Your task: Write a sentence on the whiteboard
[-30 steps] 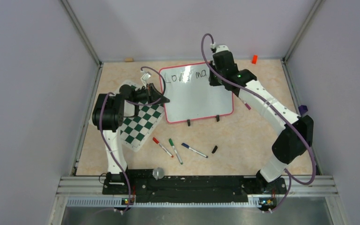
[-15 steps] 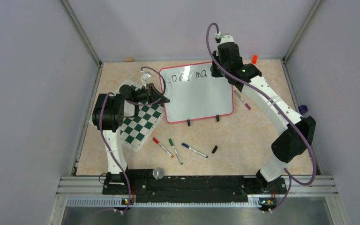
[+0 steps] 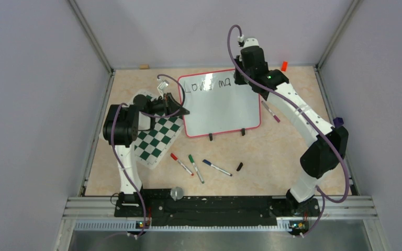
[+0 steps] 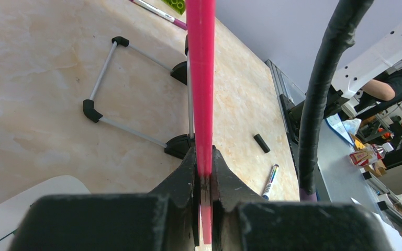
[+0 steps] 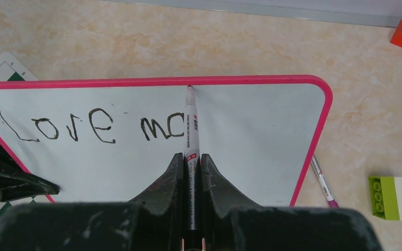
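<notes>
Beige tabletop (image 3: 282, 151), right arm (image 3: 298, 112) stretched over whiteboard (image 3: 220, 110)

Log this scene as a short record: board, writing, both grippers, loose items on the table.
whiteboard: red frame, right of the checkered mat
writing: black, one line, reads "Love ma"; last letter partly behind the marker
left gripper: shut on the whiteboard's red frame edge
right gripper: shut on a marker, tip near the whiteboard's far edge; contact unclear
loose items: red marker, green marker, blue marker and black cap in front of the whiteboard; purple marker to its right
</notes>
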